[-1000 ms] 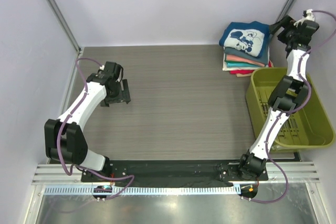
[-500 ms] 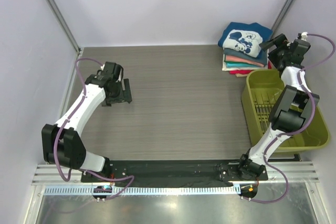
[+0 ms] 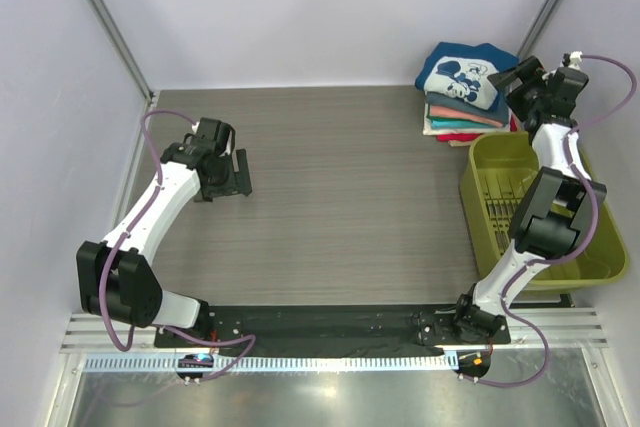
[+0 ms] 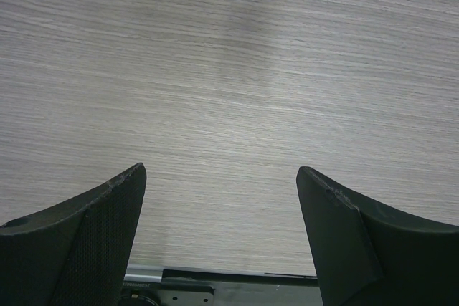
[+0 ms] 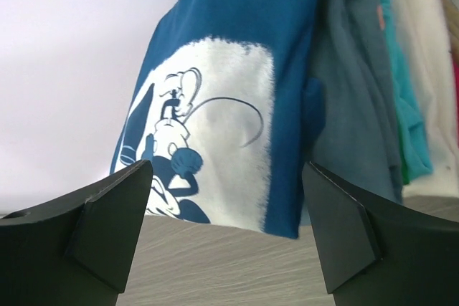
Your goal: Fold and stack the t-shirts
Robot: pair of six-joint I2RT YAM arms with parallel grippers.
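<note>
A stack of folded t-shirts (image 3: 462, 102) stands at the table's far right. On top lies the navy-blue shirt with a white cartoon-mouse print (image 3: 466, 71); it also shows in the right wrist view (image 5: 237, 98), over slate-teal, coral and white layers (image 5: 373, 105). My right gripper (image 3: 510, 78) is open and empty just right of the stack's top, apart from the cloth. My left gripper (image 3: 240, 176) is open and empty over bare table at the left; its fingers (image 4: 107, 234) frame only wood grain.
An olive-green plastic basket (image 3: 590, 247) stands at the right edge, next to the stack, with the right arm reaching over it. Purple walls close in the back and sides. A black base plate (image 3: 330, 327) runs along the near edge.
My right gripper moved from beside the far corner post to the stack's right side. The basket shifted slightly left. The left arm has barely moved.
</note>
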